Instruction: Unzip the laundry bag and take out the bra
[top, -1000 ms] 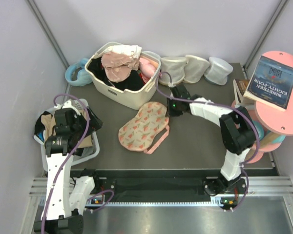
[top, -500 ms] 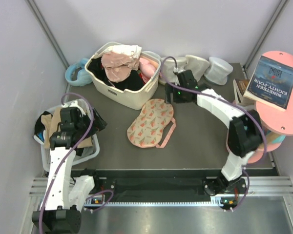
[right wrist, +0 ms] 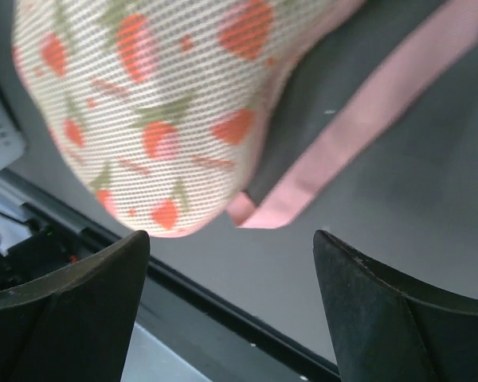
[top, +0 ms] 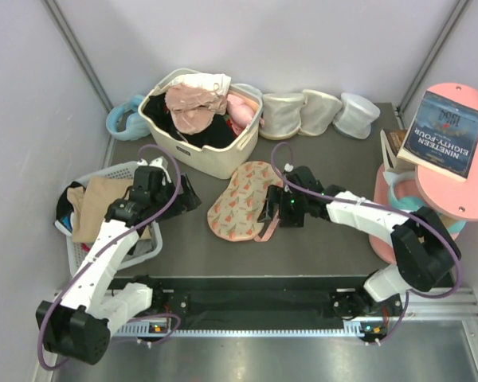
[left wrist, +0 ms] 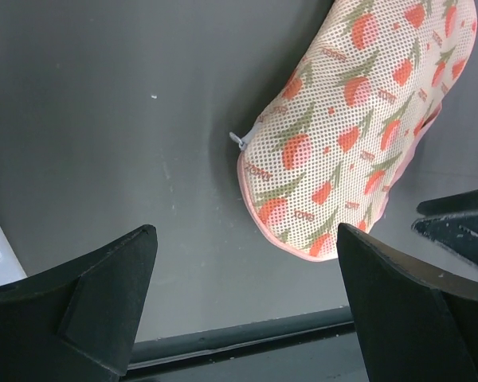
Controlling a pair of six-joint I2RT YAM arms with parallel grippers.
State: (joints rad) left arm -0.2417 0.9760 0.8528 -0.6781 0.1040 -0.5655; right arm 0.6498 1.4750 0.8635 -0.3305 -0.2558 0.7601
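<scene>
The left gripper moved right and the right one toward the front since a second ago. 1 laundry bag [top: 240, 199] lies flat between them, just left of the right gripper [top: 268, 209] and right of the left gripper [top: 191, 199]. Both are spread wide, holding nothing. 3 cream cups [top: 319, 111] sit beyond.

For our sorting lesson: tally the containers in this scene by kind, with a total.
Cream-white cup-shaped containers: 3
Plastic baskets, one beige, one white slatted: 2
Peach-pink flat printed mesh laundry bag: 1
Total: 6
</scene>
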